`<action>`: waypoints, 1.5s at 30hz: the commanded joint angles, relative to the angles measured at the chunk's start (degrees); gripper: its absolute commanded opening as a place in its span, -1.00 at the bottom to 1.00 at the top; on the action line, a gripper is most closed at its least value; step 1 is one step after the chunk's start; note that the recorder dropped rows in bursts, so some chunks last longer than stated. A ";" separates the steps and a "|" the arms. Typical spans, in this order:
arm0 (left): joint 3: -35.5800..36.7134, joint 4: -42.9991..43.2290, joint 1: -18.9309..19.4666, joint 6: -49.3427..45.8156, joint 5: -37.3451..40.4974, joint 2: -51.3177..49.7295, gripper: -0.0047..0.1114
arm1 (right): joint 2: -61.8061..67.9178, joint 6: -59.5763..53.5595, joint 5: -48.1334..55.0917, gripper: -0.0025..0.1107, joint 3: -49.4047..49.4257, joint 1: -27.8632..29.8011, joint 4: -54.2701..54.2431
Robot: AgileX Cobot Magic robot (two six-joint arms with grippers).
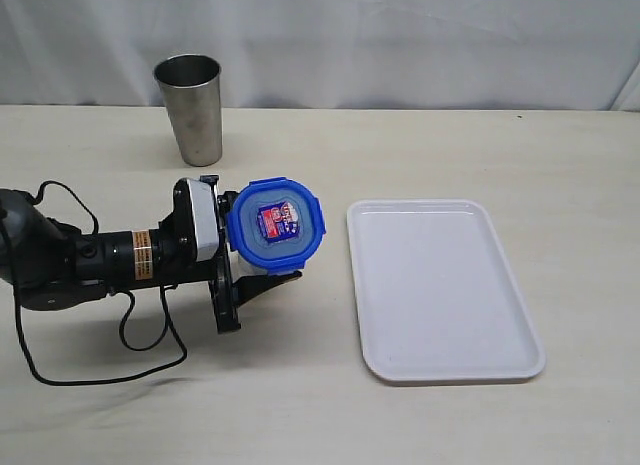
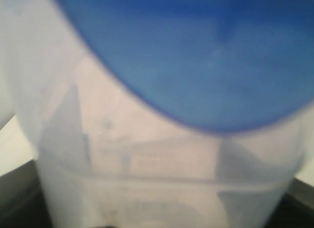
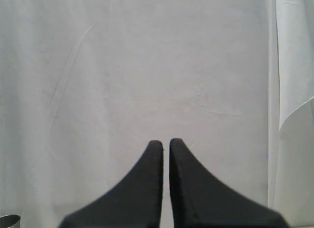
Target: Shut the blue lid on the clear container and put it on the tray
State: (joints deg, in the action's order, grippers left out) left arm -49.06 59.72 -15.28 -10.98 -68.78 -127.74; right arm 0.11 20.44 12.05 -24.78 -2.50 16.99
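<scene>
The blue lid sits on top of the clear container, left of the white tray. My left gripper lies low over the table and reaches in from the left, its black fingers on either side of the container, shut on it. In the left wrist view the container's blurred translucent wall and the lid's blue rim fill the picture. I cannot tell whether the container rests on the table. My right gripper is shut on nothing, pointing at a white backdrop, out of the exterior view.
A shiny steel tumbler stands at the back left, behind the left arm. A black cable loops on the table in front of that arm. The tray holds nothing.
</scene>
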 commanded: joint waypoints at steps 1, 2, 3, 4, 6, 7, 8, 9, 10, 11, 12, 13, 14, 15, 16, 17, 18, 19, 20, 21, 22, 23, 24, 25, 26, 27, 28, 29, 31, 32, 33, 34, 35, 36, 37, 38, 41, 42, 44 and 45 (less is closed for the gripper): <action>0.31 -0.53 -0.05 0.56 -1.19 0.27 -0.92 | -0.11 0.19 0.30 -0.88 0.22 0.33 -0.17; 0.31 -0.53 -0.05 0.56 -1.19 0.27 -0.92 | -0.11 0.19 0.30 -0.88 0.22 0.33 -0.17; 0.31 -0.53 -0.05 0.56 -1.19 0.27 -0.92 | -0.11 0.19 0.30 -0.88 0.22 0.33 -0.17; 0.31 -0.53 -0.05 0.56 -1.19 0.27 -0.92 | -0.11 0.19 0.30 -0.88 0.22 0.33 -0.17; 0.31 -0.53 -0.05 0.56 -1.19 0.27 -0.92 | -0.11 0.19 0.30 -0.88 0.22 0.33 -0.17; 0.31 -0.53 -0.05 0.56 -1.19 0.27 -0.92 | -0.11 0.19 0.30 -0.88 0.22 0.33 -0.17; 0.31 -0.53 -0.05 0.56 -1.19 0.27 -0.92 | -0.11 0.19 0.30 -0.88 0.22 0.33 -0.17; 0.31 -0.53 -0.05 0.56 -1.19 0.27 -0.92 | -0.11 0.19 0.30 -0.88 0.22 0.33 -0.17; 0.31 -0.53 -0.05 0.56 -1.19 0.27 -0.92 | -0.11 0.19 0.30 -0.88 0.22 0.33 -0.17; 0.31 -0.53 -0.05 0.56 -1.19 0.27 -0.92 | -0.11 0.19 0.30 -0.88 0.22 0.33 -0.17; 0.31 -0.53 -0.05 0.56 -1.19 0.27 -0.92 | -0.11 0.19 0.30 -0.88 0.22 0.33 -0.17; 0.31 -0.42 -0.05 0.56 -1.19 0.27 -0.92 | -0.11 0.19 0.30 -0.88 0.22 0.33 -0.17; 0.31 -0.42 -0.05 0.84 -1.19 0.27 -0.92 | -0.11 0.19 0.30 -0.88 0.22 0.33 -0.17; 0.31 -0.31 -0.05 0.97 -1.19 0.27 -0.92 | -0.11 0.19 0.30 -0.88 0.22 0.33 -0.17; 0.31 -0.31 -0.05 0.97 -1.19 0.27 -0.92 | -0.11 0.19 0.30 -0.88 0.22 0.33 -0.17; 0.31 -0.31 -0.05 0.97 -1.19 0.27 -0.92 | -0.11 0.19 0.27 -0.88 0.35 0.33 -0.17; 0.31 -0.19 -0.05 0.97 -1.19 0.27 -0.92 | -0.11 0.19 0.12 -0.88 0.61 0.33 -0.17; 0.31 -0.19 -0.05 0.97 -1.19 0.27 -0.92 | -0.11 0.19 0.12 -0.88 1.15 0.33 -0.29; 0.31 -0.19 -0.05 0.97 -1.19 0.27 -0.92 | -0.11 0.19 0.02 -0.88 1.86 0.33 -0.85; 0.31 -0.19 -0.05 0.97 -1.19 0.27 -0.92 | -0.11 0.19 0.03 -0.88 2.72 0.33 -1.97; 0.31 -0.31 -0.05 0.97 -1.19 0.27 -0.92 | -0.11 0.19 0.03 -0.88 3.76 0.33 -4.01; 0.31 -0.31 -0.05 0.97 -1.19 0.27 -0.92 | -0.11 0.19 0.03 -0.88 4.88 0.33 -5.96; 0.31 -0.31 -0.05 0.97 -1.19 0.27 -0.92 | -0.11 0.19 0.03 -0.88 6.11 0.33 -7.25; 0.31 -0.31 -0.05 0.97 -1.19 0.27 -0.92 | -0.11 0.19 0.03 -0.88 7.18 0.33 -7.74; 0.31 -0.31 -0.05 0.97 -1.19 0.27 -0.92 | -0.11 0.19 0.03 -0.88 8.67 0.33 -7.74; 0.31 -0.31 -0.05 0.97 -1.19 0.27 -0.92 | -0.11 0.19 0.03 -0.88 10.27 0.33 -7.74; 0.31 -0.31 -0.05 0.97 -1.19 0.27 -0.92 | -0.11 0.19 0.03 -0.88 11.59 0.33 -7.74; 0.31 -0.41 -0.05 0.97 -1.19 0.27 -0.92 | -0.11 0.19 0.03 -0.88 13.24 0.33 -7.74; 0.31 -0.41 -0.05 0.97 -1.19 0.27 -0.92 | -0.11 0.19 0.03 -0.88 16.57 0.33 -7.74; 0.31 -0.41 -0.05 0.97 -1.19 0.27 -0.92 | -0.11 0.19 0.03 -0.88 18.00 0.33 -7.90; 0.31 -0.41 -0.05 0.97 -1.19 0.27 -0.92 | -0.11 0.19 0.03 -0.88 19.34 0.33 -8.64; 0.31 -0.41 -0.05 0.97 -1.19 0.27 -0.92 | -0.11 0.19 0.03 -0.88 20.29 0.33 -9.54; 0.31 -0.41 -0.05 0.97 -1.19 0.27 -0.92 | -0.11 0.19 0.03 -0.88 21.38 0.33 -10.64; 0.31 -0.41 -0.05 0.97 -1.19 0.27 -0.92 | -0.11 0.19 0.03 -0.88 22.40 0.33 -11.02; 0.31 -0.41 -0.05 0.97 -1.19 0.27 -0.92 | -0.11 0.19 0.03 -0.88 23.17 0.33 -11.02; 0.31 -0.41 -0.05 0.97 -1.19 0.27 -0.92 | -0.11 0.19 0.03 -0.88 24.32 0.33 -11.02; 0.31 -0.41 -0.05 0.97 -1.19 0.27 -0.92 | -0.11 0.19 0.35 -0.88 24.78 0.33 -11.02; 0.31 -0.41 -0.05 0.97 -1.19 0.27 -0.92 | -0.11 0.19 3.44 -0.88 24.78 0.33 -11.02; 0.31 -0.41 -0.05 0.97 -1.19 0.27 -0.92 | -0.11 0.19 6.74 -0.88 24.78 0.33 -11.02; 0.31 -0.41 -0.05 0.97 -1.19 0.27 -0.92 | -0.11 0.19 8.24 -0.88 24.78 0.33 -11.02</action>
State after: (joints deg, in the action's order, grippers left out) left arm -49.06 59.72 -15.28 -10.54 -68.78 -127.74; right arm 0.31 20.55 16.32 -0.24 -2.50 6.06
